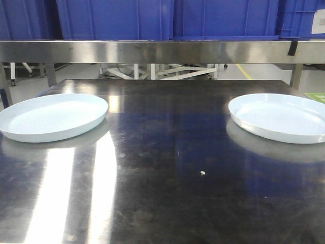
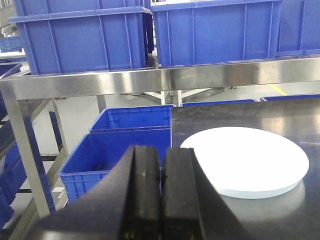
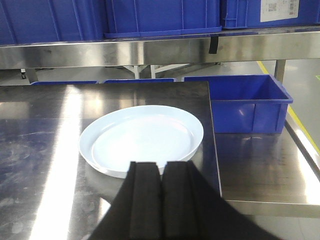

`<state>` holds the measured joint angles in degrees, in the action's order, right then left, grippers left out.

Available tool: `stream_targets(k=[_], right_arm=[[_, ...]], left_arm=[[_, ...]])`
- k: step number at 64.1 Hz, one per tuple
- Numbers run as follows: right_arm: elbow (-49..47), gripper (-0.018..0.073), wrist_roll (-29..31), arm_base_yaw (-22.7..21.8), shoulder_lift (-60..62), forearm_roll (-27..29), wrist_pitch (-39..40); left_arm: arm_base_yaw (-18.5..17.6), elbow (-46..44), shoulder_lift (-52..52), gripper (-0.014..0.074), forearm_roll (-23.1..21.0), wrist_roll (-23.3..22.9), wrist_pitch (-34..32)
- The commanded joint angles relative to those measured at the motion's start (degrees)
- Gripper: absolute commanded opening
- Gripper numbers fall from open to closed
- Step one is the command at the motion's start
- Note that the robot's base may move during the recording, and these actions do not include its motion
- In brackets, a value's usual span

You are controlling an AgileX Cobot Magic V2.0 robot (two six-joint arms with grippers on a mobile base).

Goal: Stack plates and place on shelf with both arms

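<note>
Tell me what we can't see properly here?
- Front view: the picture's right edge cuts off the right plate. The top edge cuts off the blue crates on the shelf, hiding their contents.
- Left wrist view: the left plate is washed out white, rim detail lost. The left end effector covers the left end of its rim.
- Right wrist view: the right end effector hides the right plate's front rim.

Front view: left plate (image 1: 53, 117) at 10 o'clock on tabletop (image 1: 167, 168), right plate (image 1: 279, 117) at 2 o'clock, well apart, each near its side edge. Shelf rail (image 1: 152, 51) at 12, behind the tabletop; crates (image 1: 117, 18) on it.
</note>
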<state>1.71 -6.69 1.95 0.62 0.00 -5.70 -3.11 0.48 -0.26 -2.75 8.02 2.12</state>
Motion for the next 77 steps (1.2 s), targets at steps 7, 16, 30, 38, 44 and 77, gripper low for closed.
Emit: stream_targets(k=[7, 16, 30, 38, 44, 77], right_arm=[[0.0, 0.0057, 0.2, -0.4, 1.1, -0.8, 4.7], [0.0, 0.0057, 0.2, -0.4, 1.1, -0.8, 4.7], [0.0, 0.0057, 0.2, -0.4, 1.1, -0.8, 4.7], [0.0, 0.0057, 0.2, -0.4, 1.1, -0.8, 4.7], [0.0, 0.0057, 0.2, -0.4, 1.1, -0.8, 4.7], [0.0, 0.0057, 0.2, -0.4, 1.1, -0.8, 4.7]], left_arm=[[-0.4, 0.2, -1.1, 0.0083, 0.0, -0.1, -4.7], [-0.4, 0.2, -1.1, 0.0083, 0.1, -0.1, -5.1], [-0.4, -0.5, -1.0, 0.0083, -1.0, -0.4, -5.7], [-0.4, -2.6, -1.0, 0.0083, -5.2, -0.4, -4.5], [-0.4, -5.8, -0.3, 0.0083, -5.2, -0.4, -1.3], [-0.4, -21.5, 24.2, 0.0083, -5.4, -0.4, 1.4]])
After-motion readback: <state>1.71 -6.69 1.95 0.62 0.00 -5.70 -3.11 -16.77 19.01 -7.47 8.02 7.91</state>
